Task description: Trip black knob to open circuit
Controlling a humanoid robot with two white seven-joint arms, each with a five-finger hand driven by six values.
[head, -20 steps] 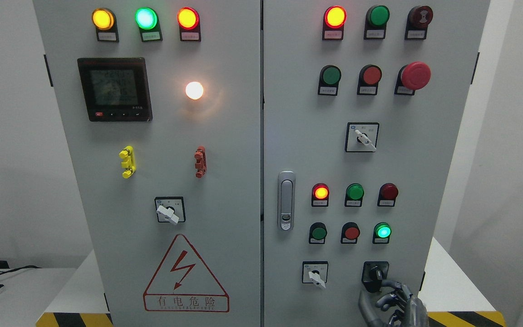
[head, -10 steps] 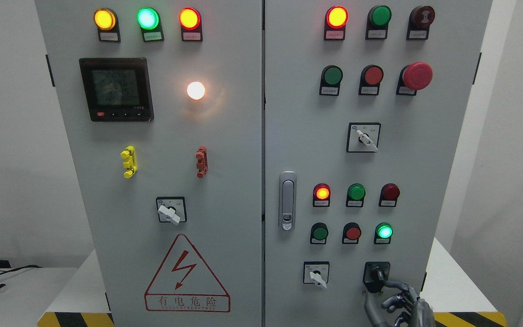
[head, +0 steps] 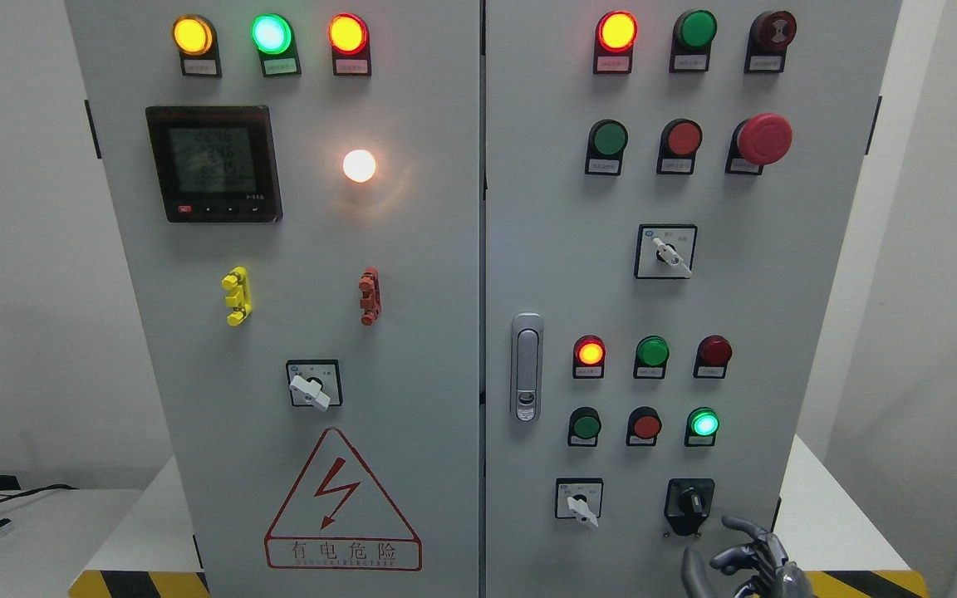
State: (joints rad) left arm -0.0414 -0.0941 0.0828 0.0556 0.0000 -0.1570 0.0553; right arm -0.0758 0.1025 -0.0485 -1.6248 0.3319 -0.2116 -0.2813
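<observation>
The black knob [head: 691,503] sits on its black square plate at the lower right of the grey cabinet's right door [head: 561,274]. Its handle points up and slightly left. My right hand [head: 743,558] is just below and to the right of the knob, at the bottom edge of the picture. Its grey fingers [head: 746,526] are loosely curled and hold nothing; they are clear of the knob. The left arm does not show.
A white selector switch [head: 579,501] is left of the black knob. Above are a lit green lamp [head: 702,423], a red button [head: 645,426] and a green button [head: 585,425]. The door latch [head: 525,367] stands near the door seam. The cabinet stands on a white table [head: 827,515].
My right hand let go of the black knob and dropped down and to the right. The knob's handle now shows fully, pointing up.
</observation>
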